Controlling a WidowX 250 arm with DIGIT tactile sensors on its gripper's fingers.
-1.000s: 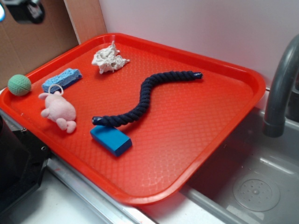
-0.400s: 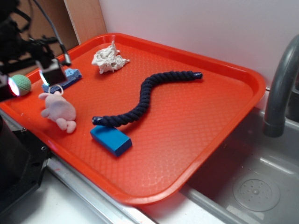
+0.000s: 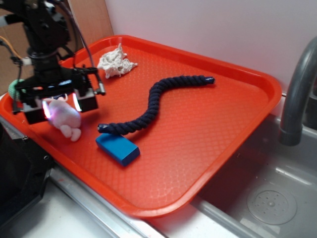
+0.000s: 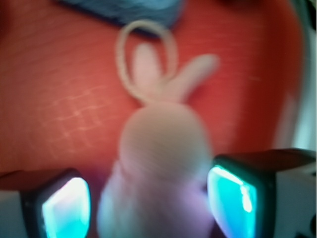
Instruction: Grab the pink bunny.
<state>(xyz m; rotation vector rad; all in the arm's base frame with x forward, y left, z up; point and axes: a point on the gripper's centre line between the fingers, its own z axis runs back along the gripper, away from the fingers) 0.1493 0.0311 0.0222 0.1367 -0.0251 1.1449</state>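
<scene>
The pink bunny point(image 3: 67, 120) lies on the red tray point(image 3: 198, 139) near its left edge. In the wrist view the bunny point(image 4: 163, 148) fills the middle, blurred, with its ears and thin loop pointing up. My gripper point(image 3: 55, 106) is open and low over the bunny, one finger on each side of its body. Its glowing pads point(image 4: 67, 208) stand left and right of the plush with small gaps. I cannot tell whether they touch it.
A dark blue rope point(image 3: 158, 101) lies across the tray's middle. A blue block point(image 3: 118, 148) sits in front of the bunny. An off-white cloth lump point(image 3: 115, 62) lies at the back. A green ball point(image 3: 15, 87) and a blue sponge point(image 4: 124, 9) are behind the gripper. A sink and grey faucet point(image 3: 297, 99) are at the right.
The arm came in from the upper left and dropped down over the bunny, so the fingers now straddle it. The bunny has not moved.
</scene>
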